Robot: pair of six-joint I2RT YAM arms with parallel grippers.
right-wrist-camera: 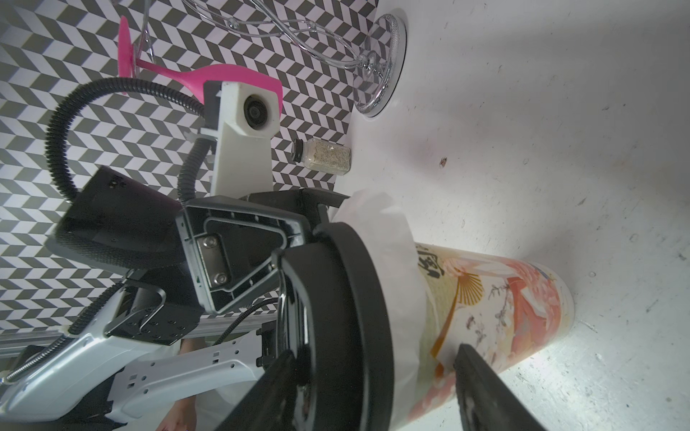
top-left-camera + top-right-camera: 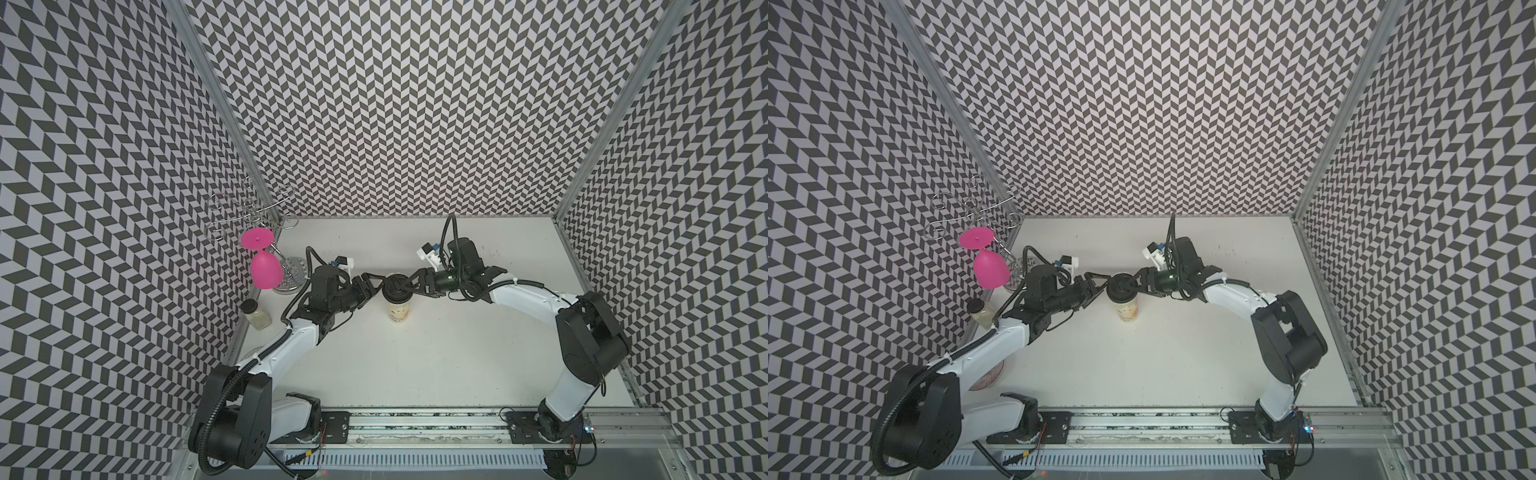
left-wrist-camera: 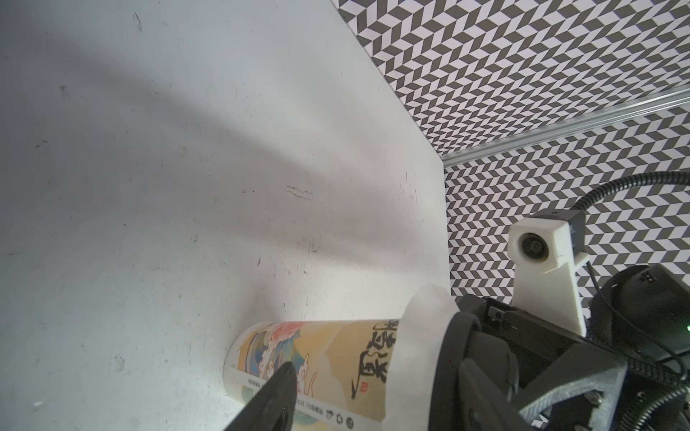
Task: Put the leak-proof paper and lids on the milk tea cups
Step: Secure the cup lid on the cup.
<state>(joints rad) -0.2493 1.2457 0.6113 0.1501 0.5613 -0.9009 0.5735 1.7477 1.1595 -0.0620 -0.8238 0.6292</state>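
Note:
The milk tea cup (image 2: 400,309) (image 2: 1128,309) stands upright mid-table, cream with coloured print. The leak-proof paper (image 3: 422,336) (image 1: 388,224) lies over its mouth and hangs down round the rim. A black lid (image 2: 395,286) (image 1: 358,280) sits on top of the paper. My left gripper (image 2: 376,284) is at the lid's left side, jaws apart; one finger (image 3: 276,392) hangs beside the cup's wall. My right gripper (image 2: 409,284) (image 1: 373,352) comes in from the right, open. Its upper finger lies on the lid, and the other is beside the cup's wall.
A pink goblet (image 2: 264,270) hangs upside down on a wire rack (image 2: 249,208) at the back left. The rack's metal foot (image 2: 293,276) is close behind my left wrist. A small clear jar with a black cap (image 2: 255,313) stands by the left wall.

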